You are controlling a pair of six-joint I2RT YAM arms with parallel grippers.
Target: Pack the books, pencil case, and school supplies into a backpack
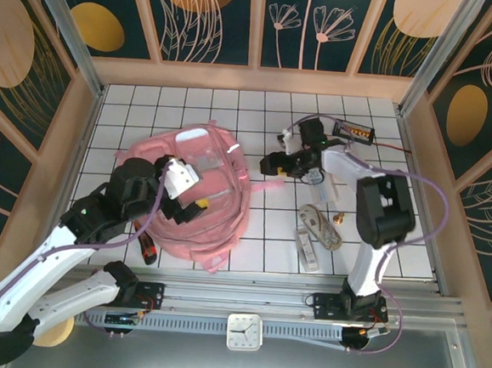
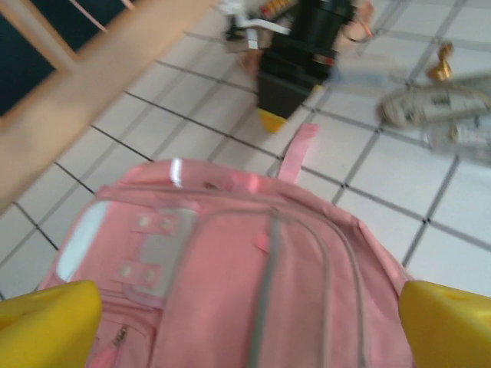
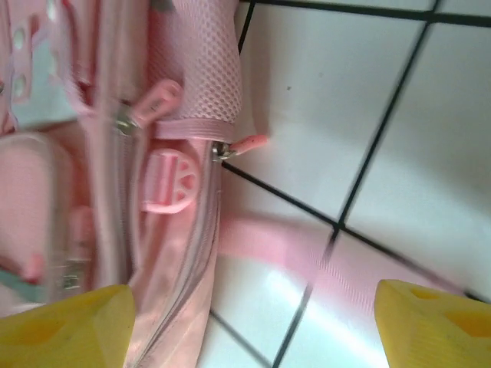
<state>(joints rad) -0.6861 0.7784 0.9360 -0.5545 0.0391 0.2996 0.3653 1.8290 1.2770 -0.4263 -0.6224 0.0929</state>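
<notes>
The pink backpack [image 1: 196, 195] lies on the tiled table left of centre. My left gripper [image 1: 191, 188] hovers over its top, open, with yellow fingertips [image 2: 47, 323] wide on either side of the fabric [image 2: 253, 261] and nothing held. My right gripper [image 1: 266, 163] is at the backpack's right edge, also open [image 3: 249, 326], above a loose pink strap [image 3: 307, 257] and the zipper side [image 3: 123, 192]. A camouflage-patterned pencil case [image 1: 320, 225] and a slim whitish bar [image 1: 307, 245] lie to the right. The books are hidden.
A small black box with orange marks [image 1: 355, 130] sits at the back right. A red-and-black utility knife [image 1: 147, 249] lies by the backpack's near left corner. Wooden walls [image 1: 88, 137] enclose the table, and a clock [image 1: 244, 332] sits on the front rail.
</notes>
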